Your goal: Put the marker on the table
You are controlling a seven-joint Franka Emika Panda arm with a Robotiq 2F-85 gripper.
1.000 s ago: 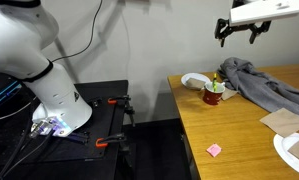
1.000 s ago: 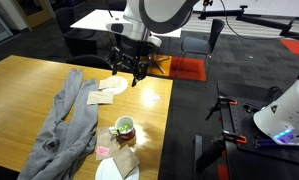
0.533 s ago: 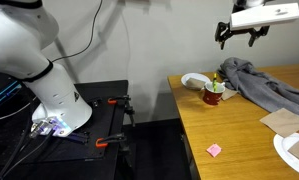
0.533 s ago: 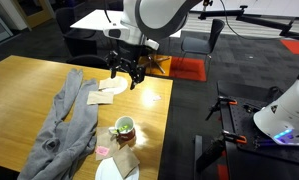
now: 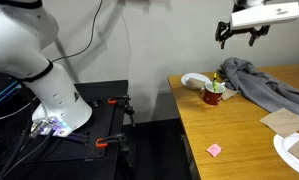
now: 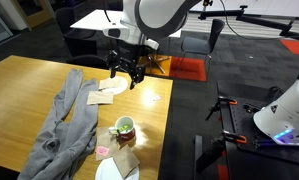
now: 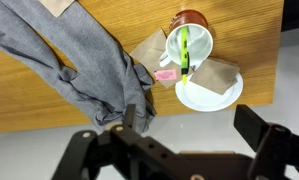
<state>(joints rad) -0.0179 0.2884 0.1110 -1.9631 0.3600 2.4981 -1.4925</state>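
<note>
Wrist view: the gripper (image 7: pixel 174 150) spreads wide along the bottom edge, empty. The marker (image 7: pixel 186 48) stands in the red mug (image 7: pixel 197 17) at upper right, on the table (image 7: pixel 49 95). In an exterior view the gripper (image 5: pixel 240 38) hangs spread at upper right, touching nothing. In an exterior view it sits upper centre, with the marker (image 6: pixel 122 124) in the mug below.

Seen from above, the red mug (image 7: pixel 197 22) is open, with nothing over its rim and only the marker (image 7: pixel 185 45) standing inside. A gray cloth (image 6: pixel 69 115) sprawls close beside it on one side. A white plate (image 7: pixel 209 93) and brown napkins (image 7: pixel 147 48) crowd the other sides. In an exterior view, bare table (image 5: pixel 202 122) runs wide along the edge, broken only by a small pink scrap (image 5: pixel 214 150).
</note>
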